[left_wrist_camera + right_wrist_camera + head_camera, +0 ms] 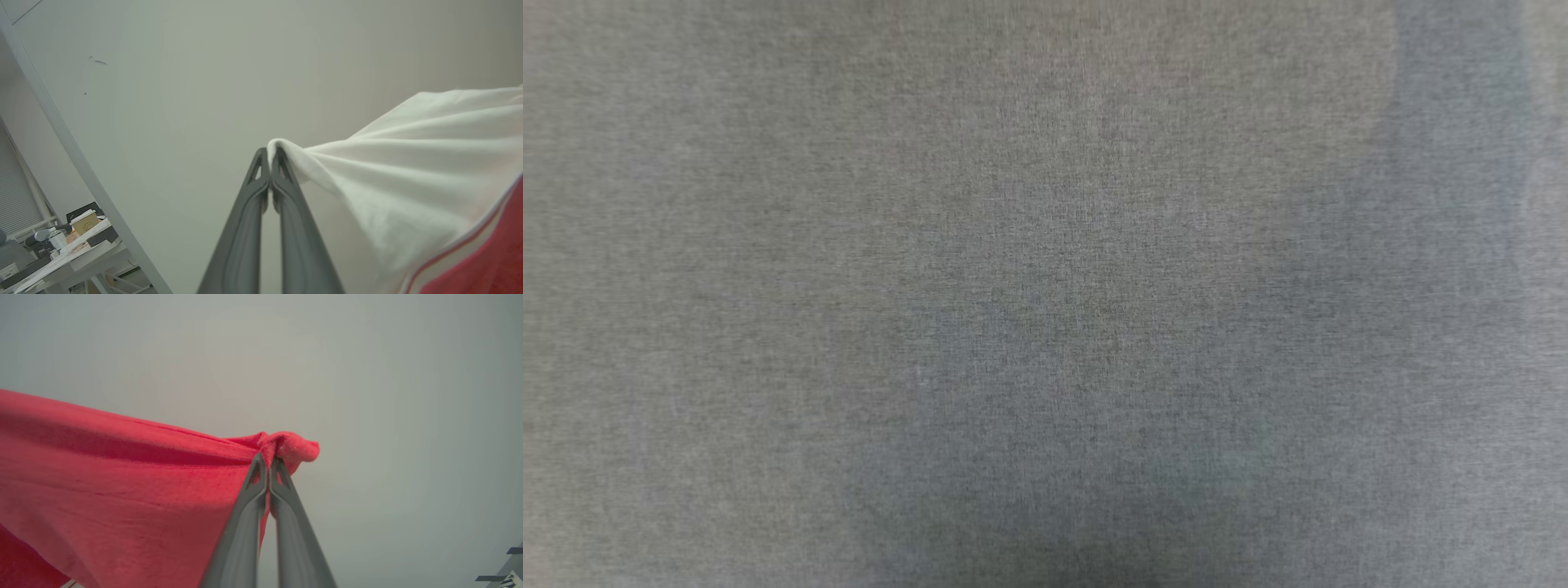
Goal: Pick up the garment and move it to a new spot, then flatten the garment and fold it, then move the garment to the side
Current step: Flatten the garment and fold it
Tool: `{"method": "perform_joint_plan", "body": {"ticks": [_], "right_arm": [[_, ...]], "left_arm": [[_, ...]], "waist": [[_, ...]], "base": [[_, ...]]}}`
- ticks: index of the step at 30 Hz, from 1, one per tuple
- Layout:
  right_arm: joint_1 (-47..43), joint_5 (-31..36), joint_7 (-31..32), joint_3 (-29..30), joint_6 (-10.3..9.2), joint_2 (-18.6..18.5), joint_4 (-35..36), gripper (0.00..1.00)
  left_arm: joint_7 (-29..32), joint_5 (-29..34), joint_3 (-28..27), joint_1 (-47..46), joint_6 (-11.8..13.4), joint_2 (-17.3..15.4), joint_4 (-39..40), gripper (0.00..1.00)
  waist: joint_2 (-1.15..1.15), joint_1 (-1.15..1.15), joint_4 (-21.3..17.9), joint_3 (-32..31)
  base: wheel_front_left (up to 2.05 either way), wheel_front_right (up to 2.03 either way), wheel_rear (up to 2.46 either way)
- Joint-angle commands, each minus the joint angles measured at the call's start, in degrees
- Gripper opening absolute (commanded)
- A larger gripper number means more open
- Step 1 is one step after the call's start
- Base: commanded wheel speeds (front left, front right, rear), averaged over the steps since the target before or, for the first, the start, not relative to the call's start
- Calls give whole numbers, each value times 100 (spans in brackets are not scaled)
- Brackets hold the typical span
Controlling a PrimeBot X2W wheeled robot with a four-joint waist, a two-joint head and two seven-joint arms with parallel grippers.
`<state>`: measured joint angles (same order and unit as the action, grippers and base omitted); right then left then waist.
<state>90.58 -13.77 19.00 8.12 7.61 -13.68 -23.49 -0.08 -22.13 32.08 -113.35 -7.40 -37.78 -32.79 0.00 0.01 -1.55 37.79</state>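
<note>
The garment is lifted off the surface and stretched between both arms. In the left wrist view my left gripper (269, 153) is shut on the edge of a white sleeve of the garment (416, 171), which drapes off to the right down to striped trim and red cloth. In the right wrist view my right gripper (267, 459) is shut on a bunched corner of the garment's red cloth (122, 486), which spreads away to the left. A bare grey woven table top lies below the head camera, with the garment and grippers out of its view.
Behind both grippers stands a plain pale wall (245, 73). At the lower left of the left wrist view a cluttered desk (61, 253) carries a paper cup (85, 222) and papers, beside a white frame edge (61, 134).
</note>
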Motion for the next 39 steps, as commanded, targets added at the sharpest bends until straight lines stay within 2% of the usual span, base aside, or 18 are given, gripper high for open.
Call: {"method": "perform_joint_plan", "body": {"ticks": [1,7,13,19,25,33,39], "right_arm": [[82,86,-149,-23,-12,-53,-205,0],[87,152,-777,-208,-12,120,-801,0],[-518,-100,-1223,-639,-12,188,-1050,0],[-1342,-419,-1505,-872,-12,160,-1198,0],[-2304,-796,-1637,-1148,-12,123,-1216,0],[-3713,-1322,-1768,-1456,-12,-18,-1196,0],[-4606,-1815,-1747,-1537,-12,-184,-1382,0]], "left_arm": [[-117,98,45,-154,7,-26,-213,0],[-953,22,216,-6,-2,217,-877,0],[-1415,-408,199,1000,-5,632,-1122,0],[-1487,-595,166,2343,29,1019,-844,0],[-1490,-668,-84,3917,179,1221,-323,0],[-1491,-917,-406,5958,322,1419,26,0],[-1491,-1048,-489,7240,322,1441,137,0]], "waist": [[0,-1,-54,374],[0,-1,56,474],[0,-1,214,393],[0,-1,323,51],[0,-1,384,-541],[0,-1,463,-1421],[0,-1,581,-1962]], "base": [[0,0,0],[0,0,0],[0,0,0],[0,0,0],[0,0,0],[0,0,0],[0,0,0]]}}
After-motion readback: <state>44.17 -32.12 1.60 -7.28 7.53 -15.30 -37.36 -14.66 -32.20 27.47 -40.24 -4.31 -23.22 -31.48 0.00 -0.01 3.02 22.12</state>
